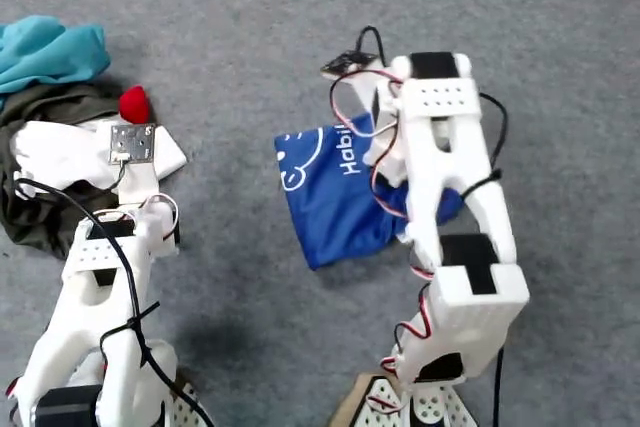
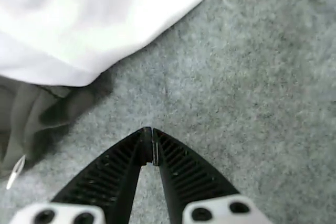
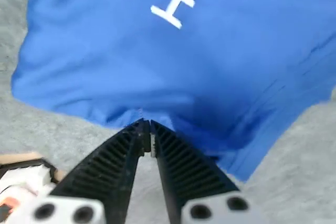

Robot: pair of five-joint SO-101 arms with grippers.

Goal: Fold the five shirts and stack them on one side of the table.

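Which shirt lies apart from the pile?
The blue shirt, alone mid-table at the right pincer; the teal shirt, white shirt and dark shirt are heaped together.

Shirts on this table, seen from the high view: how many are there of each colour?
teal shirt: 1
dark grey-green shirt: 1
white shirt: 1
red shirt: 1 (only a small patch shows)
blue shirt: 1
Total: 5
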